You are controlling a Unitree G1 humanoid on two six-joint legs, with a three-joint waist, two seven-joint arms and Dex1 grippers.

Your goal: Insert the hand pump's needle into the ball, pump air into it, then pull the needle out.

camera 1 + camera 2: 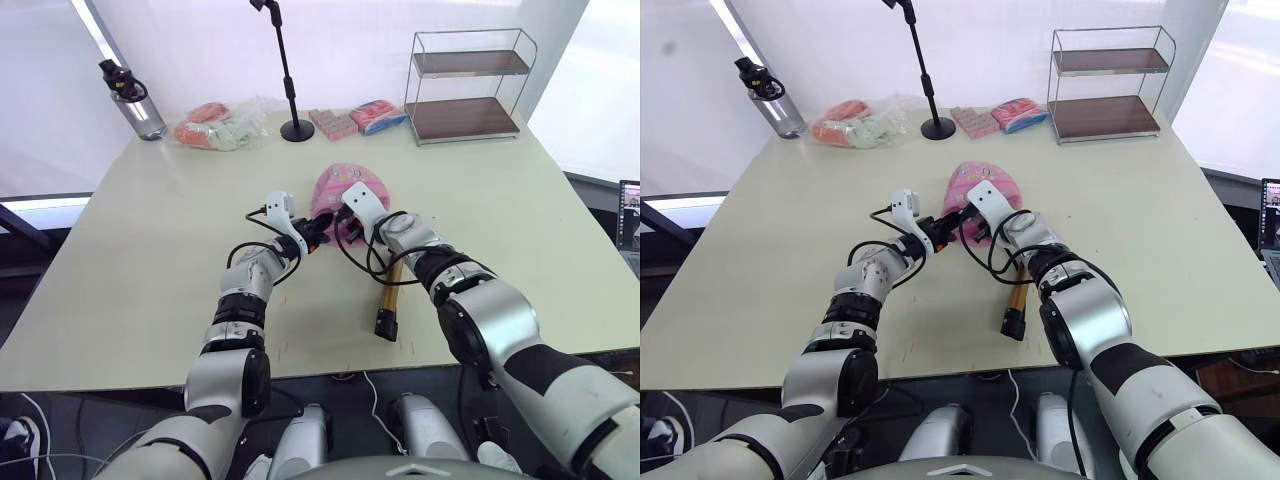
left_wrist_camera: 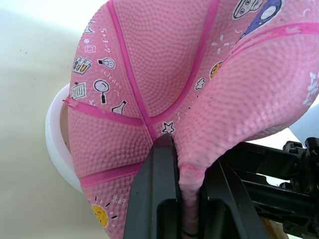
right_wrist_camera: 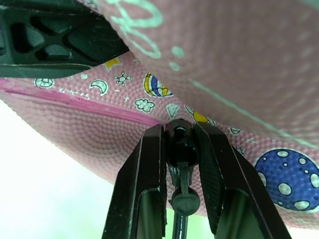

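Observation:
The saggy pink ball point(image 1: 350, 184) with small printed pictures lies mid-table on a white ring point(image 2: 54, 144). My left gripper point(image 2: 189, 167) comes in from the left and is shut on a pinched fold of the ball's skin at its near edge. My right gripper point(image 3: 179, 133) is shut on the black fitting point(image 3: 179, 147) at the end of the pump's hose, and the fitting's tip presses against the ball. The needle itself is hidden at that contact. The hand pump point(image 1: 391, 293), gold barrel with black end, lies on the table under my right forearm.
Along the table's far edge stand a water bottle point(image 1: 135, 101), a clear bag of packets point(image 1: 218, 128), a black stand pole point(image 1: 289, 78), pink packets point(image 1: 336, 123) and a wire two-tier shelf point(image 1: 470, 85). Black cables loop around both wrists.

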